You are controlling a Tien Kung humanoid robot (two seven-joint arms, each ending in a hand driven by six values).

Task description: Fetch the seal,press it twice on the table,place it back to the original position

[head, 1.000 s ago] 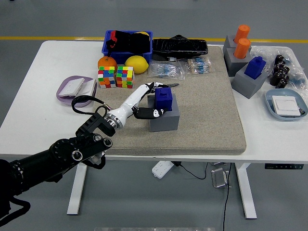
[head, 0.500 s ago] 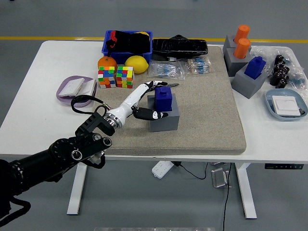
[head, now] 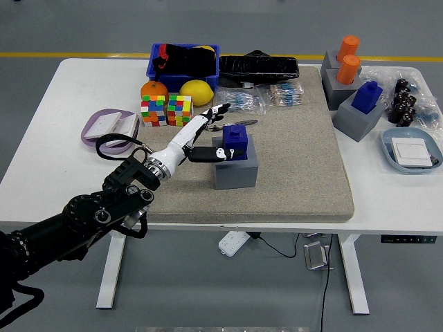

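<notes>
Robot hand draws back from the blue seal

The left robot hand (head: pixel 211 135) has its fingers spread around the blue seal (head: pixel 235 142), thumb in front, no longer squeezing, so it can move away. The seal sits in its gray holder (head: pixel 237 171) on the table (head: pixel 41 138), right by the fingertips, easy to lift.

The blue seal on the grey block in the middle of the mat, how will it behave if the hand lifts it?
The blue seal looks like a rigid, boxy block, so it probably won't flex. Its flat sides should keep it from rolling. It sits on the grey block, with the left hand beside it, fingers spread; a one-sided push might tip it or slide it off.
</notes>
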